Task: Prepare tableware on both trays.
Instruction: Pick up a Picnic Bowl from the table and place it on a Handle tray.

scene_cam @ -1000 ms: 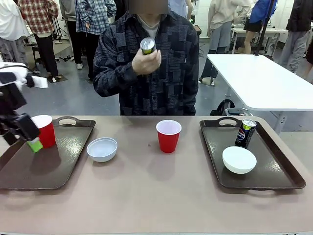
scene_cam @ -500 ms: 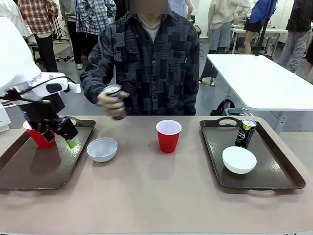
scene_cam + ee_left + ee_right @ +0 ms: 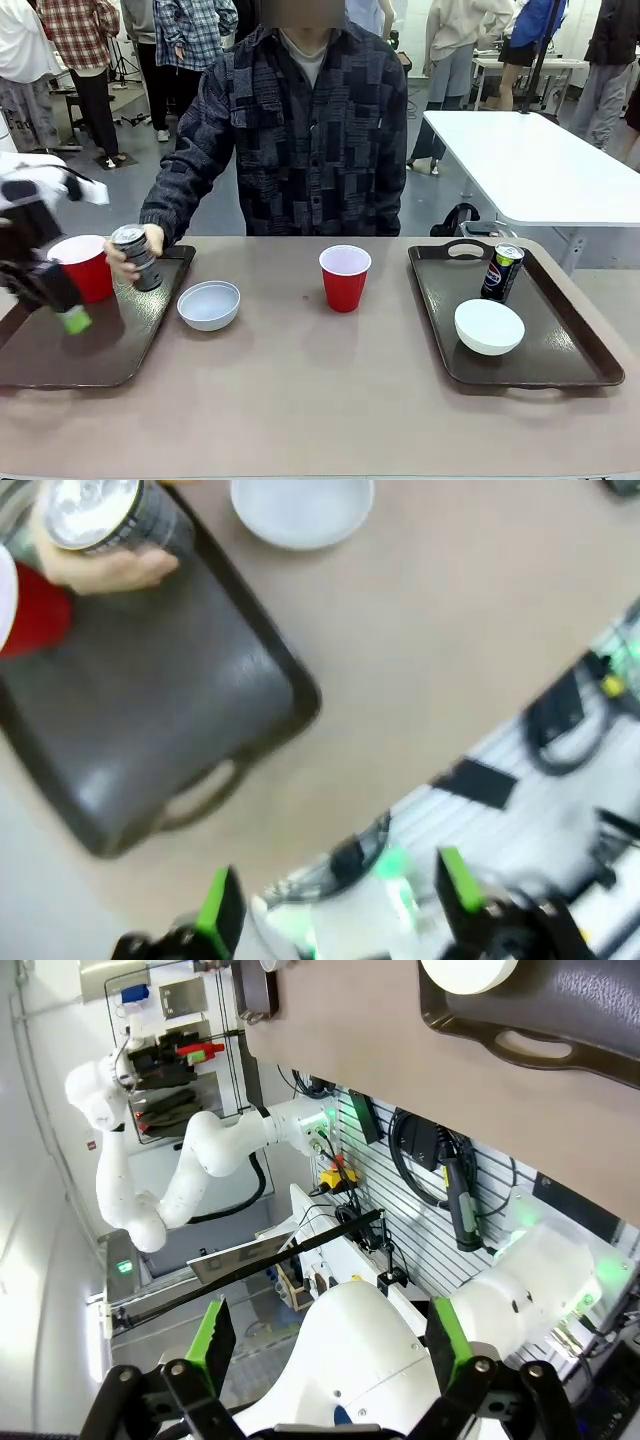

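L claw (image 3: 340, 895): fingers spread wide, nothing btwn them. It hangs over the near-left part of the left tray (image 3: 100, 350) and is blurred in front view.

R claw (image 3: 328, 1335): also spread and empty. Its wrist view has the right tray's handle end at the top edge.

Right tray (image 3: 560, 350), on the right of the worktop (image 3: 320, 400): right bowl (image 3: 489, 326) sits toward the near side. Right can (image 3: 501, 271) stands upright just behind it.

Left bowl (image 3: 208, 305) sits on bare worktop just right of the left tray, not on it. Middle cup (image 3: 345, 277) stands open end up on bare worktop btwn the trays.

Left cup (image 3: 85, 265) is upright on the left tray's far-left part. Just right of it, at the tray's far-right corner, the person's hand (image 3: 118, 268) grips the held can (image 3: 133, 250), tilted a bit. Can't tell if its base touches the tray.
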You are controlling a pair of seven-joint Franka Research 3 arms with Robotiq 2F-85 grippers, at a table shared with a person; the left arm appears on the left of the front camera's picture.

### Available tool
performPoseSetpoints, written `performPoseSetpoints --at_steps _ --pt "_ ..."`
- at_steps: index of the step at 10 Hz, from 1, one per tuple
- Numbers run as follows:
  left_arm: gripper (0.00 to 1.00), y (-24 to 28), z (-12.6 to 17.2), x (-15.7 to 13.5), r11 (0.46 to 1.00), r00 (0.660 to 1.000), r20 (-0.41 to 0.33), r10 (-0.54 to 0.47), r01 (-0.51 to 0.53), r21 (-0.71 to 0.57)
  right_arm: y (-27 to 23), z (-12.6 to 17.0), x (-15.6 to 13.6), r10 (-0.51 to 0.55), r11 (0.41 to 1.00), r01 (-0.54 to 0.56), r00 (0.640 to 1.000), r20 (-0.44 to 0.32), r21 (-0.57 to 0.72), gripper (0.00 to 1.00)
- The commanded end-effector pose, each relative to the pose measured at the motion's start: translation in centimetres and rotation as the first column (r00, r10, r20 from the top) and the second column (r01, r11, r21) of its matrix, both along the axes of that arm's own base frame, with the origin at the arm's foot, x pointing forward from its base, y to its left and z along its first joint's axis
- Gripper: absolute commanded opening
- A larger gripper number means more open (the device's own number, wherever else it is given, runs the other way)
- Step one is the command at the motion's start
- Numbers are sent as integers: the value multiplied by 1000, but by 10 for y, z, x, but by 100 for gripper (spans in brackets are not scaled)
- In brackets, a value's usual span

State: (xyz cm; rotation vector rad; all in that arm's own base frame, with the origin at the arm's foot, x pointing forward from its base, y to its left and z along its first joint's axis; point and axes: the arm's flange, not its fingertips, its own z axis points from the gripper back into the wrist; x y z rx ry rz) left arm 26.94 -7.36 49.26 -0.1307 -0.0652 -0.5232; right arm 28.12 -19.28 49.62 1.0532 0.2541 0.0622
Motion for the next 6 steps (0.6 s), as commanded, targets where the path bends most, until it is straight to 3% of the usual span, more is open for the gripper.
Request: performPoseSetpoints --at_steps 1,6 --pt "100 7 -20 -20 1000 1000 -10 -10 10 20 -1 1 -1 0 1000 0 1000 5 12 100" --pt "100 0 -26 1 999 999 0 38 -38 17 -1 1 -1 0 1000 0 1000 5 12 100"
